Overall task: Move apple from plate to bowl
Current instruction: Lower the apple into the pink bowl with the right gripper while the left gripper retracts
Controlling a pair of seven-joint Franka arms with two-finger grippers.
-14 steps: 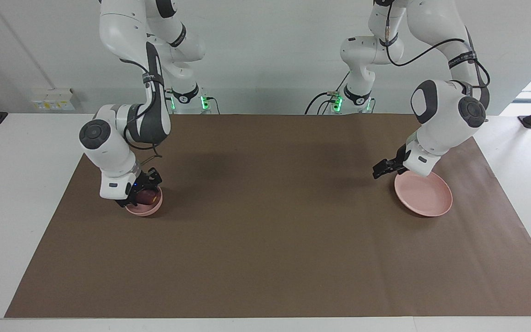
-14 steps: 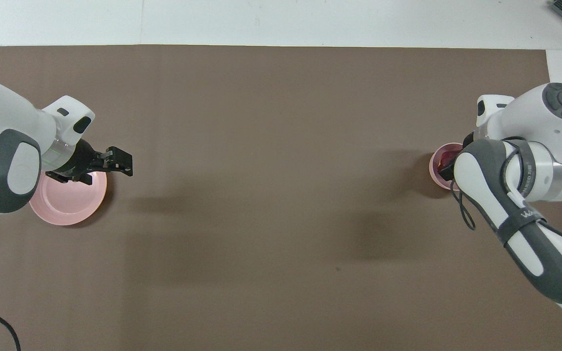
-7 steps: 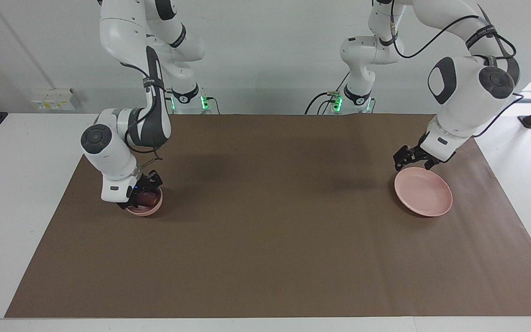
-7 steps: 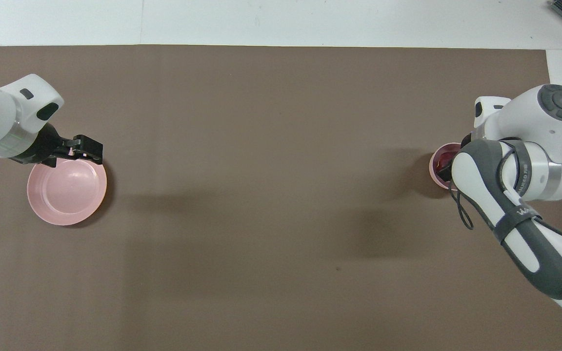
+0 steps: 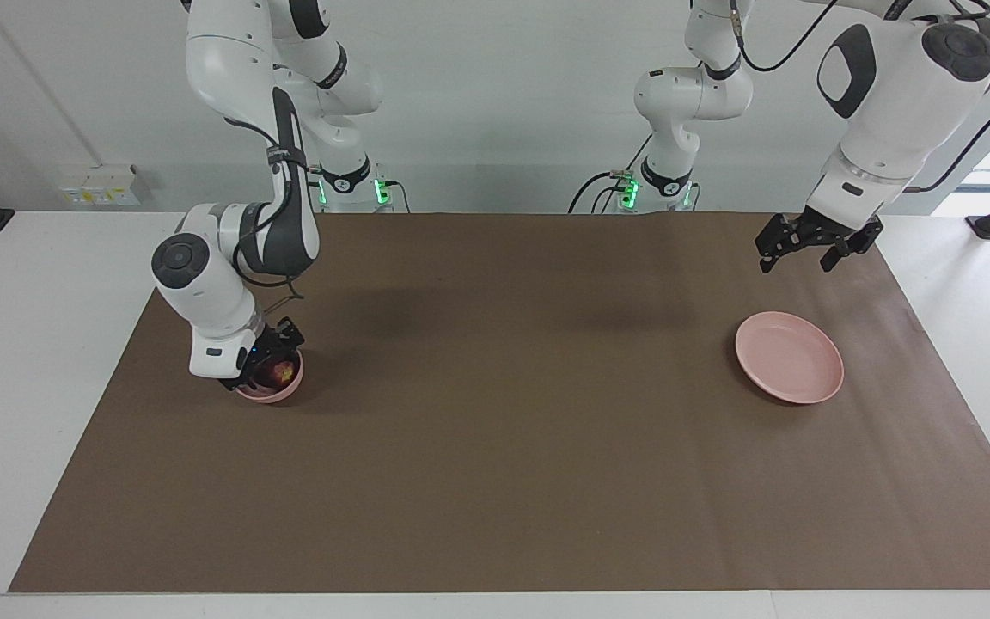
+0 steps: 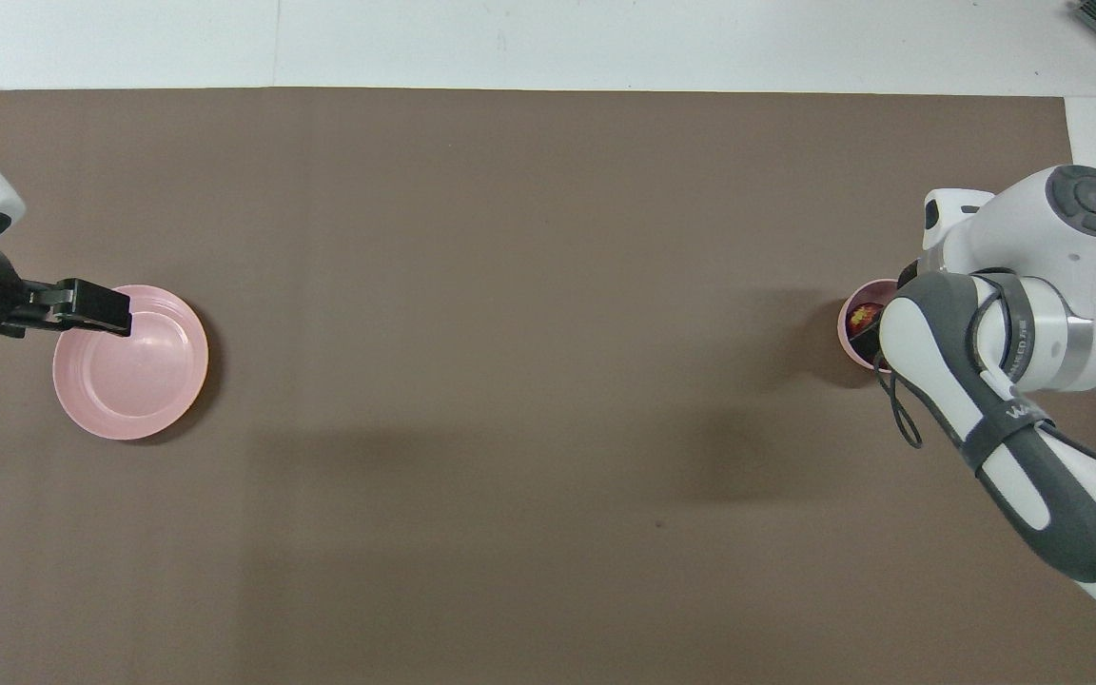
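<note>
The apple, dark red with a yellowish patch turned upward, sits inside the small deep pink bowl at the right arm's end of the brown table mat; in the overhead view only a sliver of the apple and of the bowl's rim shows past the arm's forearm. The right gripper is low over the bowl, its black fingers down around the apple; whether they are spread off it or closed on it cannot be told from either view, since the wrist and the bowl's wall hide the tips. The flat pink plate lies bare, well apart from the bowl at the left arm's end of the mat, about as far from the robots as the bowl. The left gripper hangs raised in the air, over the mat near the plate's rim, jaws spread wide and holding nothing; in the overhead view its fingers overlap the plate's edge without touching it.
</note>
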